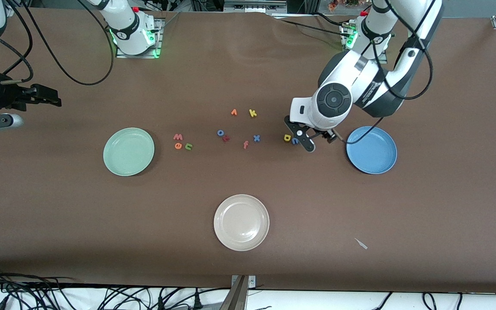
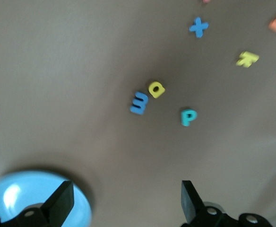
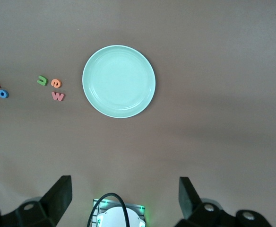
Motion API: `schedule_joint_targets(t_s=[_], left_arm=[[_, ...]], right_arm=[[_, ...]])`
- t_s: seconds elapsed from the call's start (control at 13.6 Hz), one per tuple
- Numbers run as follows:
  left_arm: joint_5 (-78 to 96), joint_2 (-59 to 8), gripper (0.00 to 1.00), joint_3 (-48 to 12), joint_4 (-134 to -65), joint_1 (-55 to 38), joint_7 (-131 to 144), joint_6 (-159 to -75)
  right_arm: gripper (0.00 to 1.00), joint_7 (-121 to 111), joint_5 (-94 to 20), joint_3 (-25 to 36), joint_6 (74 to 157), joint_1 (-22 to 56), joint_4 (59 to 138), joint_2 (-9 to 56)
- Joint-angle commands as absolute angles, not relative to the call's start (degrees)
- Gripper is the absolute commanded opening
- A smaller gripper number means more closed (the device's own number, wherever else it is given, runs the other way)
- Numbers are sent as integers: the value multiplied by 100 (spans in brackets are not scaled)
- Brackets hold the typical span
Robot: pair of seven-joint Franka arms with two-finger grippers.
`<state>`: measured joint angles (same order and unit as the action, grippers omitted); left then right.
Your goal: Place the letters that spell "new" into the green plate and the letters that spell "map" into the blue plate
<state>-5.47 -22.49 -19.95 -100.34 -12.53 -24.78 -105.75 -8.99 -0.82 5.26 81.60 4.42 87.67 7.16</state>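
Three plates are sitting empty while you are lining up. Starting at the right arm's end, your right gripper (image 1: 48, 98) is waiting released, above bare table, away from the green plate (image 1: 128, 151). The w (image 1: 178, 137), e (image 1: 178, 146) and n (image 1: 188, 147) are lying just beside that plate. Your left gripper (image 1: 302, 138) is hovering wide open over the yellow a (image 1: 287, 137) and blue m (image 1: 295, 140), next to the blue plate (image 1: 371, 150); the teal p (image 2: 188, 117) is showing only in the left wrist view. Because a and m are nearly touching, you are risking pinching both or flicking one away.
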Motion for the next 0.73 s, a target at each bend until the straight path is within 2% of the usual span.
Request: schedule_joint_targets(t_s=[0.0,0.15,0.44,0.66], left_arm=[[-948,-2144,100,-2004,-10869,-1231,-3557,-11781],[-1307,-2206,100,-2083,-11257,-1422,-3577,-12434],[-1967,-2863,100,-2083,-11698,-1565,-3603,-13963],[-2566,-3093,98,-2083,-11689,-1591,-3525,-14054]], right_arm=[[100,-844,-185,519,8104,439,8763,677],[100,-844,-185,519,8095,439,8763,677],[100,-852,-176,519,8068,439,8780,677],[100,-844,-185,519,8077,439,8780,685]])
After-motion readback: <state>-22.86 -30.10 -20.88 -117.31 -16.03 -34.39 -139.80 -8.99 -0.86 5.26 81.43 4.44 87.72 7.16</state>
